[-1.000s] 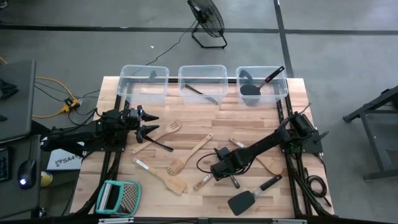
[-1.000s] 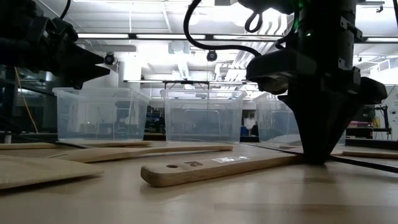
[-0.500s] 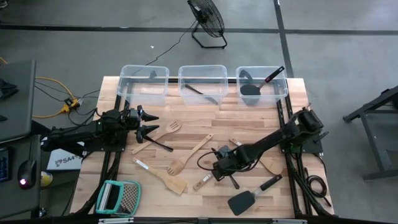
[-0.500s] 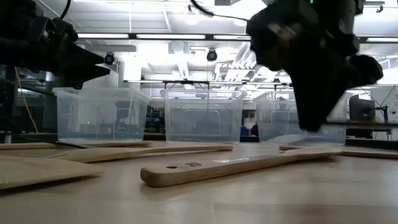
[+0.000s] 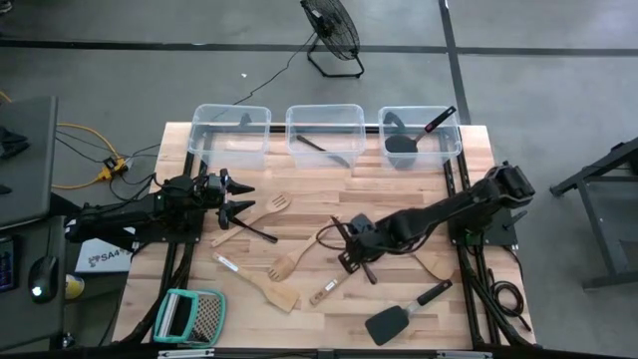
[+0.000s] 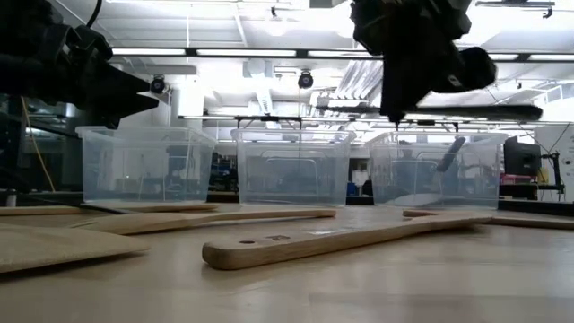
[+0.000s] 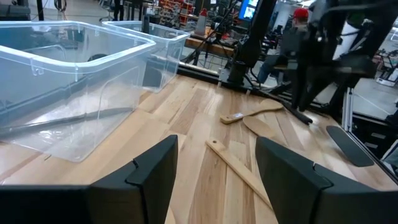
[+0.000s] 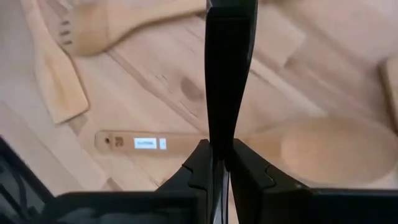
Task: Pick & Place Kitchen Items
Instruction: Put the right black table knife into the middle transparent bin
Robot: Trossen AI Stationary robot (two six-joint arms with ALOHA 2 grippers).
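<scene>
Your right gripper, mid-tabletop, has its jaws clamped on a black utensil, lifted clear of the wooden spoon so it can travel to the bins. Left gripper waits by the left edge, jaws apart, empty.

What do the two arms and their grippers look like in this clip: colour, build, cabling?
Both arms are dark, near black, built of slim jointed segments. The left gripper ends in two broad, angular black fingers with flat inner faces. The right gripper has the same broad black fingers, with a black cable looping beside its wrist. No markings are readable on either arm.
</scene>
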